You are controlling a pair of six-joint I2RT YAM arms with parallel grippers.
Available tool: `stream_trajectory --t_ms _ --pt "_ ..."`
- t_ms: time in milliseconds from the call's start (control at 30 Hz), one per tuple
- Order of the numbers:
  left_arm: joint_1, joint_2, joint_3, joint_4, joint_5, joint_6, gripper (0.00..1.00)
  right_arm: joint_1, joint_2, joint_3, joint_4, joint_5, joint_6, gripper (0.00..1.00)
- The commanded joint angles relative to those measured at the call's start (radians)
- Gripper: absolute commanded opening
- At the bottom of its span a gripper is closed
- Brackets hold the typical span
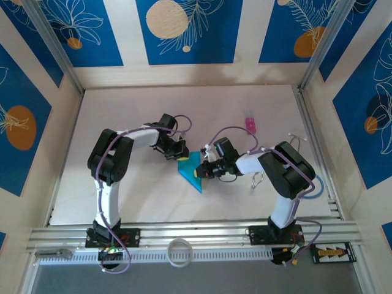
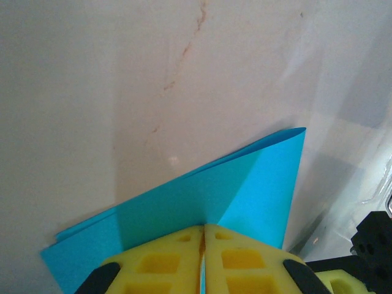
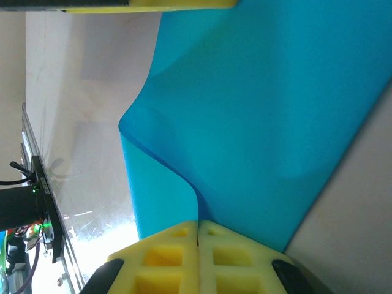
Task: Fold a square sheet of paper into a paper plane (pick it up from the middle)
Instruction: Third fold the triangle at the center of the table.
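The square sheet of paper (image 1: 191,168) is cyan-blue and folded into a pointed triangle, lying mid-table between the two arms. My left gripper (image 1: 179,153) meets its upper left edge. In the left wrist view the yellow fingers (image 2: 165,263) are shut with the paper (image 2: 233,190) pinched in the seam of the left gripper (image 2: 203,228). My right gripper (image 1: 205,170) is at the sheet's right side. In the right wrist view the right gripper (image 3: 198,223) is shut on a curled-up layer of the paper (image 3: 263,122). The left gripper's yellow finger (image 3: 147,5) shows at the top edge.
A small pink object (image 1: 250,124) lies on the white table (image 1: 122,122) behind the right arm. A white ring (image 1: 178,252) rests on the front rail between the arm bases. Blue leaf-patterned panels (image 1: 184,30) wall in the table on three sides.
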Motion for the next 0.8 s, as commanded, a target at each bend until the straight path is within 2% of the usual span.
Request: stream_trajectory --t_ms 0,433,767 --pt "-0.003 0.0 -0.036 -0.061 -0.089 -0.003 0.1 0.003 -0.031 -0.005 -0.01 0.017 -0.015 0.02" --pt "-0.002 0.0 -0.037 -0.052 -0.084 -0.007 0.1 0.006 -0.018 -0.003 -0.028 0.011 -0.017 0.02" --pt "-0.003 -0.013 -0.042 -0.029 -0.071 -0.015 0.11 0.04 0.022 0.002 -0.053 0.064 -0.022 0.02"
